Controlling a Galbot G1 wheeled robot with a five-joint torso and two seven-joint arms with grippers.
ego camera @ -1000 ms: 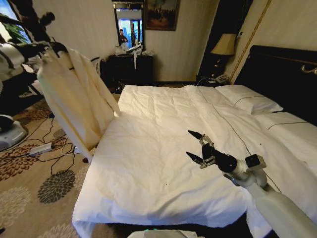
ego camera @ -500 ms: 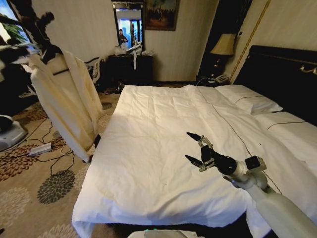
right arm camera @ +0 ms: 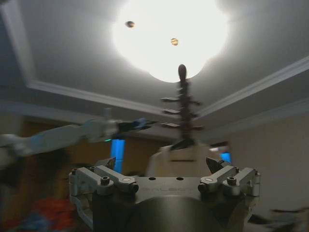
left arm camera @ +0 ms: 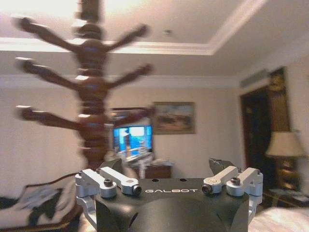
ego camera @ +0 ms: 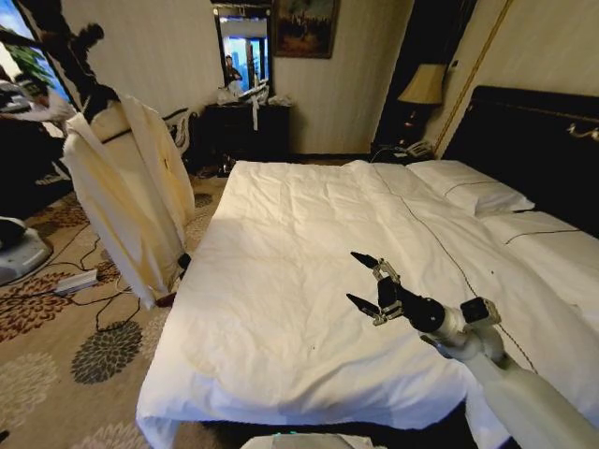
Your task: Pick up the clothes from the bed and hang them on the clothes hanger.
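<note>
My right gripper (ego camera: pixel 363 279) hovers over the bed (ego camera: pixel 281 281), jaws wide apart and holding nothing. My left gripper (right arm camera: pixel 145 124) is off by the stand (ego camera: pixel 65 47); its jaws are wide open and empty. The shirt (ego camera: pixel 126 196) hangs there on its hanger (ego camera: pixel 110 137), well away from the right jaws. I would pull the left arm back slowly, clear of the sleeves.

Hanging upright beside the bed's (ego camera: pixel 281 309) near left corner: the cream shirt (ego camera: pixel 131 201), long sleeves drooping, hem just above the carpet, collar draped over the hanger's (ego camera: pixel 115 137) dark shoulder bar. Lying wide and wrinkled under a white duvet: the bed, pillows resting against the dark headboard.
</note>
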